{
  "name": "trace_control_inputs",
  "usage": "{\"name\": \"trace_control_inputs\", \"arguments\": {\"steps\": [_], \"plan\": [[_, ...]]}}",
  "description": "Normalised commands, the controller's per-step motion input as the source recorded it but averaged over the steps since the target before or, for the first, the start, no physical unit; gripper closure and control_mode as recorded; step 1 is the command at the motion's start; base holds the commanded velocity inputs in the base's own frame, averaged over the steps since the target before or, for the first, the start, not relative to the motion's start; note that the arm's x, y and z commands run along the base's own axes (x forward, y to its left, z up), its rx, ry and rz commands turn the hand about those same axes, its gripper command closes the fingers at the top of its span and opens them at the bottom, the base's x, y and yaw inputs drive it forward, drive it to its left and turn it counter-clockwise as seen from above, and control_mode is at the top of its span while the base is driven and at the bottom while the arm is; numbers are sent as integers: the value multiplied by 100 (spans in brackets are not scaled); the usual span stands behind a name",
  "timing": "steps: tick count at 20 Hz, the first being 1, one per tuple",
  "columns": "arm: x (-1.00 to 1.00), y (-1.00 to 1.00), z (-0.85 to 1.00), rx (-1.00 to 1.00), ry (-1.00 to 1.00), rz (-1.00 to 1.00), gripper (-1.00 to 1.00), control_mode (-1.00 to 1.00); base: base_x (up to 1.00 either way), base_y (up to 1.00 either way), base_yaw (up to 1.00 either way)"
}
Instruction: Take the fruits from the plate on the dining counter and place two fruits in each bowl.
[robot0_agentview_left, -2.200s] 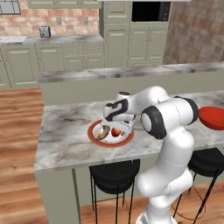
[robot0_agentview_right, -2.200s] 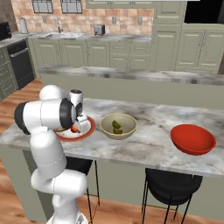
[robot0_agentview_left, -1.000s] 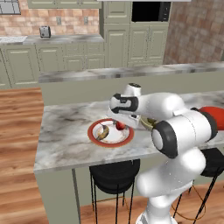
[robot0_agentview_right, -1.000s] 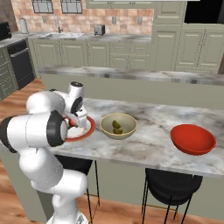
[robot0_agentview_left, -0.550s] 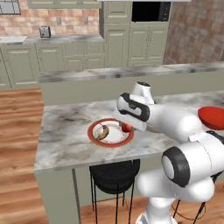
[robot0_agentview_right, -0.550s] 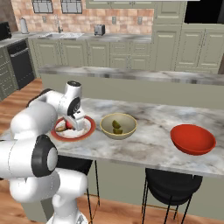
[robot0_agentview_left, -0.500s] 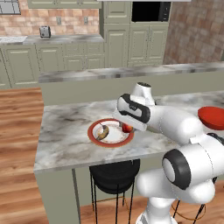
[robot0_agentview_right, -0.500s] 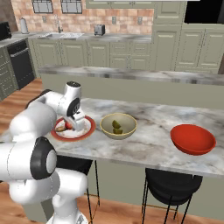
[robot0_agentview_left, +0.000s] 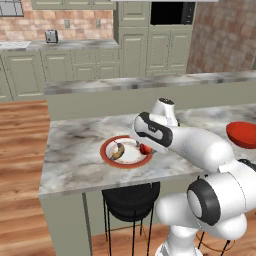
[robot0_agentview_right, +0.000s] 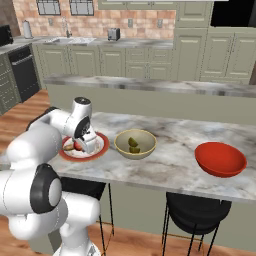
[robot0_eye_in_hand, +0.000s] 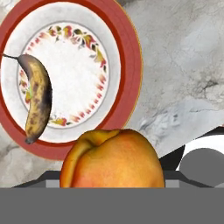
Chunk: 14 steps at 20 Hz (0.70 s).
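Note:
The red-rimmed plate (robot0_agentview_left: 105, 152) (robot0_agentview_right: 95, 152) (robot0_eye_in_hand: 131, 65) lies on the dining counter (robot0_agentview_left: 75, 165) with the brownish banana (robot0_agentview_left: 118, 150) (robot0_agentview_right: 67, 147) (robot0_eye_in_hand: 37, 98) on it. My gripper (robot0_agentview_left: 145, 144) (robot0_agentview_right: 83, 144) (robot0_eye_in_hand: 113, 177) is shut on the orange-red fruit (robot0_agentview_left: 145, 148) (robot0_agentview_right: 78, 145) (robot0_eye_in_hand: 113, 159), just over the plate's right rim. The fruit hides the fingertips in the hand view. The pale tan bowl (robot0_agentview_right: 120, 142) stands right of the plate with two green limes (robot0_agentview_right: 133, 143) inside. The red bowl (robot0_agentview_right: 220, 159) (robot0_agentview_left: 242, 134) is further right, with nothing in it.
Black stools (robot0_agentview_left: 131, 195) (robot0_agentview_right: 195, 212) stand under the counter's front edge. A raised ledge (robot0_agentview_right: 150, 85) runs along the back of the counter. Bare marble lies between the two bowls. My own arm (robot0_agentview_left: 200, 145) arches over the counter to the right of the plate.
The arm has folded back, its elbow lower, and the hand has shifted a little rightward over the plate, to its right rim, with the orange-red fruit. Banana, bowls and limes have not moved.

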Motion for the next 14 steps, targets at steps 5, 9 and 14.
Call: {"name": "trace_control_inputs", "arguments": {"steps": [5,9,14], "plan": [[-3,-5,0,0,-1,-3,100,100,-1,-38,-8],[0,0,0,0,0,0,100,100,0,-81,-8],[0,0,0,0,0,0,100,100,15,-75,-4]]}}
